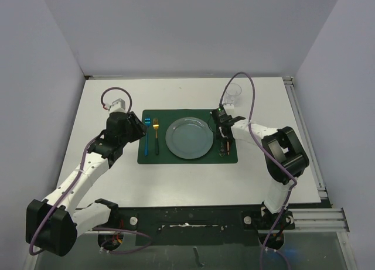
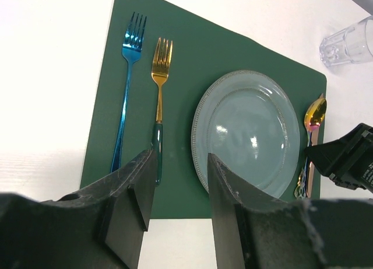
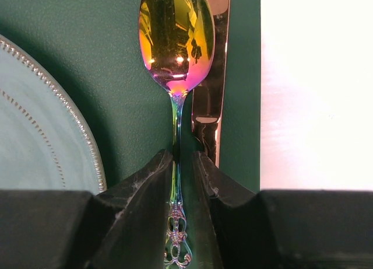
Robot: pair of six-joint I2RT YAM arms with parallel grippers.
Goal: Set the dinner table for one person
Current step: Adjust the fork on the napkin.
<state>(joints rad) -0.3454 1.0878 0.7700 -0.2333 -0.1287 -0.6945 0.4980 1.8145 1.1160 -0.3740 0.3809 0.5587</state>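
The right claw is nearly closed, its two fingers on either side of the thin handle of the spoon. The spoon runs just beside the knife on the right strip of the placemat, next to the plate. It rests on the mat. The left claw stands about half open and empty, touching nothing, above the mat's left part near the handles of the blue fork and gold fork. The white table lies under everything, with the mat at its middle and a glass off the mat's far right corner.
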